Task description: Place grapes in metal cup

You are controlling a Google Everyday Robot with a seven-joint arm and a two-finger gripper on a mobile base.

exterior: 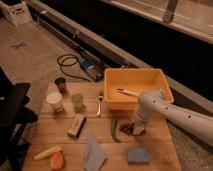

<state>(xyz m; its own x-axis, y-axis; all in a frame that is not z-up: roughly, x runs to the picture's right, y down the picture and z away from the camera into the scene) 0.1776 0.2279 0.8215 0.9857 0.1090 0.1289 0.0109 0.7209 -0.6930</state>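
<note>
The grapes, a small dark reddish-purple bunch, lie on the wooden table just right of a long green pepper. My gripper hangs from the white arm coming in from the right and is down at the right side of the grapes, touching or nearly touching them. The metal cup, small and dark grey, stands at the table's far left corner, well away from the gripper, behind the white cup.
A yellow bin holding a wooden utensil stands behind the gripper. A translucent green cup, a fork, a brush block, a grey cloth, a blue sponge, a banana and an orange fruit lie on the table.
</note>
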